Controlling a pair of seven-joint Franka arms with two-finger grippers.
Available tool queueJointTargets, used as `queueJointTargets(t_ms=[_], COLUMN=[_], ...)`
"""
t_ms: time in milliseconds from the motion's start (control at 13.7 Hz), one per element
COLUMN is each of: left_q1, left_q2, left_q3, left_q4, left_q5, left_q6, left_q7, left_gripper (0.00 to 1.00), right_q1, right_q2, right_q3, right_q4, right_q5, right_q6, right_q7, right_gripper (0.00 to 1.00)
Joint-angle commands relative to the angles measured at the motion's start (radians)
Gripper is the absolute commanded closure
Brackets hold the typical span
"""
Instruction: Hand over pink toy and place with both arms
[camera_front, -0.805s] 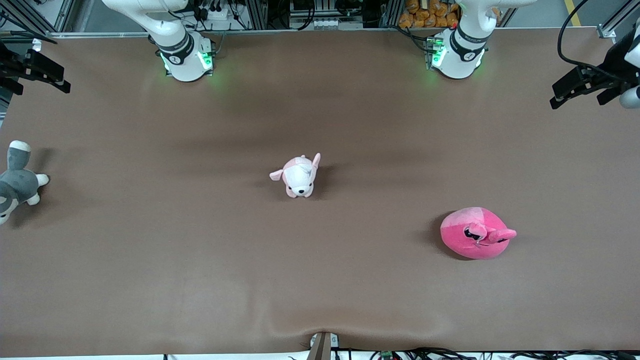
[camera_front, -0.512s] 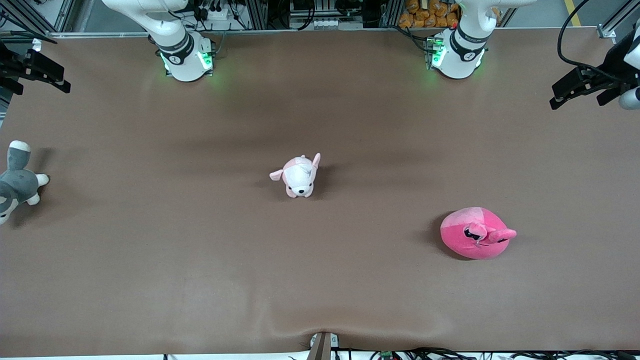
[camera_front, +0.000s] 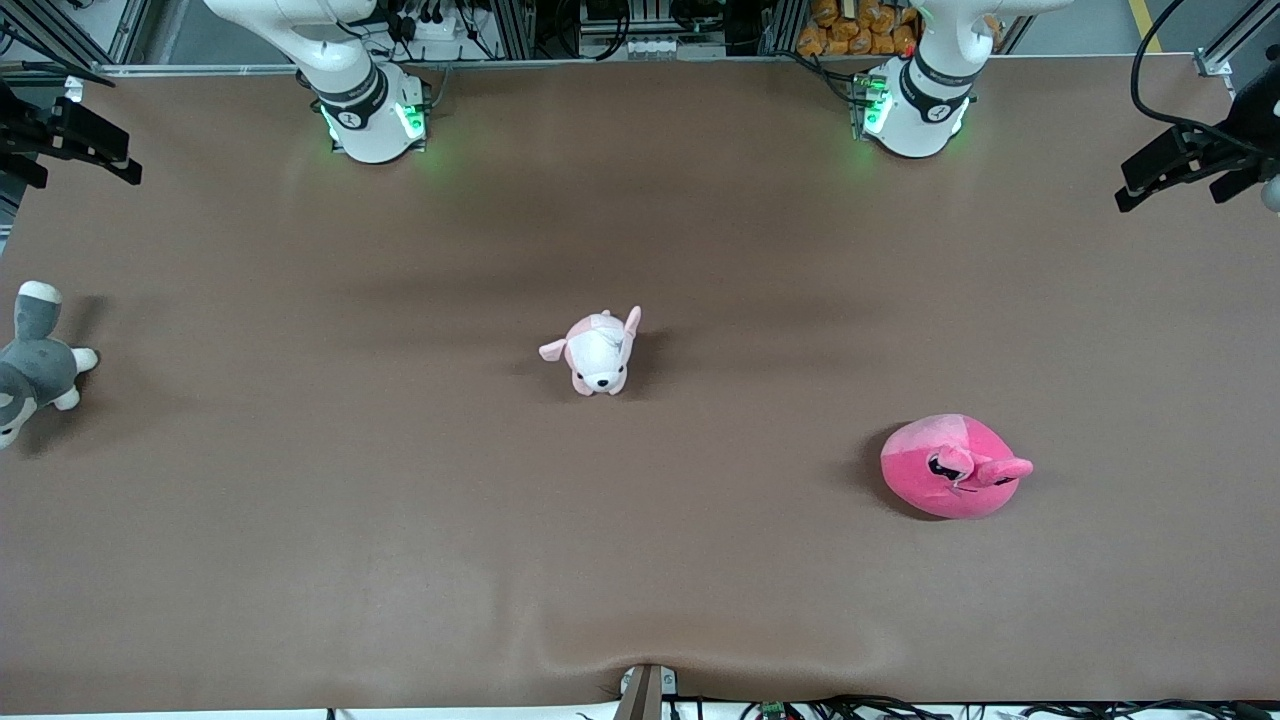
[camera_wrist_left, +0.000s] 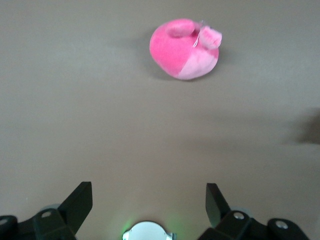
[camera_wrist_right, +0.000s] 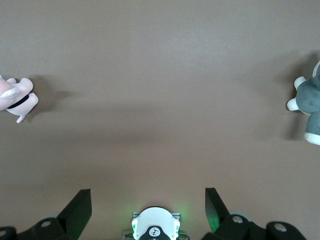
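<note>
front view, scanning from the left edge: right gripper (camera_front: 70, 150) sits at the upper left corner of the frame, up over the table's edge at the right arm's end, black fingers spread wide, nothing in them. right wrist view confirms: both finger tips (camera_wrist_right: 80, 205) well apart with only bare table between. just below it, mid-left edge, grey-and-white plush dog (camera_front: 35, 365) lies partly cut off by the frame. the right arm's base (camera_front: 365, 110) is at top, left of centre, green light on. centre of frame: small pale pink-and-white puppy plush (camera_front: 598, 352), on its own, well apart from everything else. the left arm's base (camera_front: 915, 105) is at top, right of centre, also lit green. lower right of centre: the pink toy (camera_front: 950, 467), round hot-pink blob with black eye patches and flaps sticking out toward the right edge, resting on the brown table (camera_front: 640, 560), nearer the front camera than the puppy and toward the left arm's end. untouched, no gripper near it. upper right corner: left gripper (camera_front: 1190, 165), over the table edge, jaws fully apart and empty (left wrist view shows the two tips (camera_wrist_left: 80, 202) wide with the pink toy (camera_wrist_left: 184, 49) well clear of them).
</note>
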Motion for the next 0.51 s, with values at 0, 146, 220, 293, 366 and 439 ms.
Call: queueJointTargets(t_ms=[0,146,220,293,366,439], left_q1=[0.006,0.004,0.006,0.006,0.004,0.004], left_q2=[-0.01,-0.038,-0.042,-0.05,-0.051,-0.053], left_q3=[-0.002,-0.002,-0.003,-0.003,-0.003,-0.006], left_q4=[0.001,-0.036,-0.053,-0.061,-0.067,-0.07], left_q5=[0.002,0.002,0.002,0.002,0.002,0.002], left_q6=[-0.029,-0.014,0.002,0.012,0.019,0.02], left_q7=[0.025,0.024,0.024,0.024,0.024,0.024], left_gripper=[0.0,0.0,0.0,0.0,0.0,0.0], right_q1=[-0.013,-0.013,-0.013,-0.013,-0.013,-0.013], right_q2=[0.012,0.012,0.012,0.012,0.012,0.012], right_q3=[0.01,0.01,0.01,0.01,0.01,0.01], right_q4=[0.025,0.025,0.025,0.025,0.025,0.025], right_q5=[-0.016,-0.016,-0.016,-0.016,-0.016,-0.016], right_q6=[-0.016,-0.016,-0.016,-0.016,-0.016,-0.016], right_q7=[-0.004,-0.004,-0.004,-0.004,-0.004,-0.004], right_gripper=[0.0,0.0,0.0,0.0,0.0,0.0])
